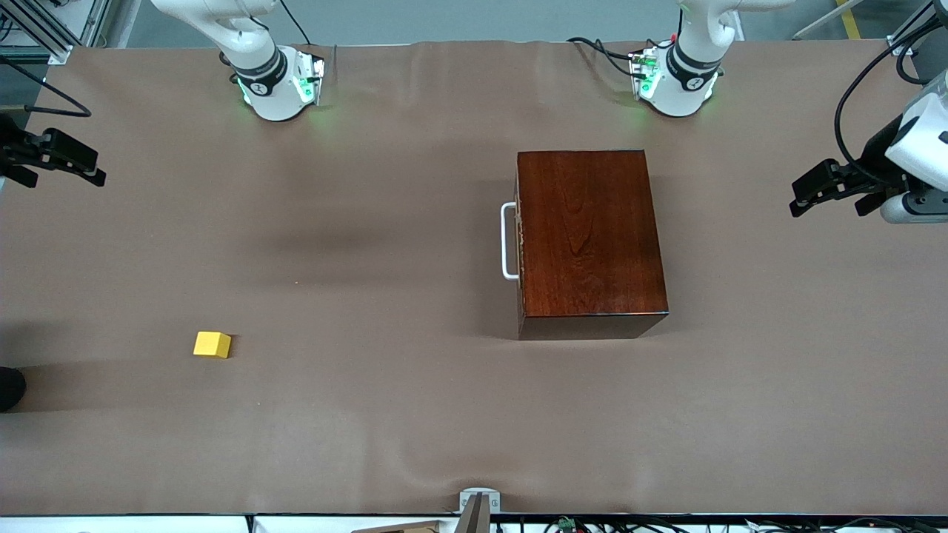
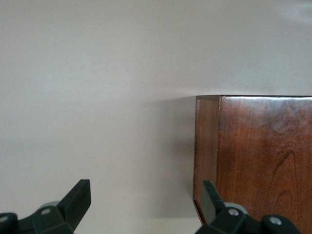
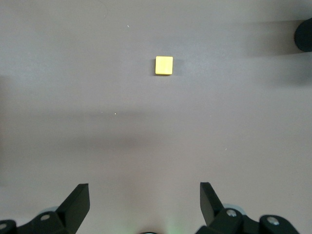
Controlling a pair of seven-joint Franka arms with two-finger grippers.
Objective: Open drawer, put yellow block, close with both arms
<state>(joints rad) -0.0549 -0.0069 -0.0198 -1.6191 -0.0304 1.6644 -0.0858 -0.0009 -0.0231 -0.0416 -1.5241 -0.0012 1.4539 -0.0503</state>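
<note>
The drawer (image 1: 518, 240) sits shut in its wooden box (image 1: 589, 237), beside the left gripper (image 2: 144, 204)'s spread, empty fingers, while the yellow block (image 3: 164, 65) lies well ahead of the right gripper (image 3: 144, 204)'s wide, empty fingers, so pulling the handle (image 1: 508, 240) off-centre might drag the box.

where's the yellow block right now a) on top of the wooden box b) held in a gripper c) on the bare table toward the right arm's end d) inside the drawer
c: the yellow block lies alone on the table, apart from the wooden box, whose drawer is shut.
</note>
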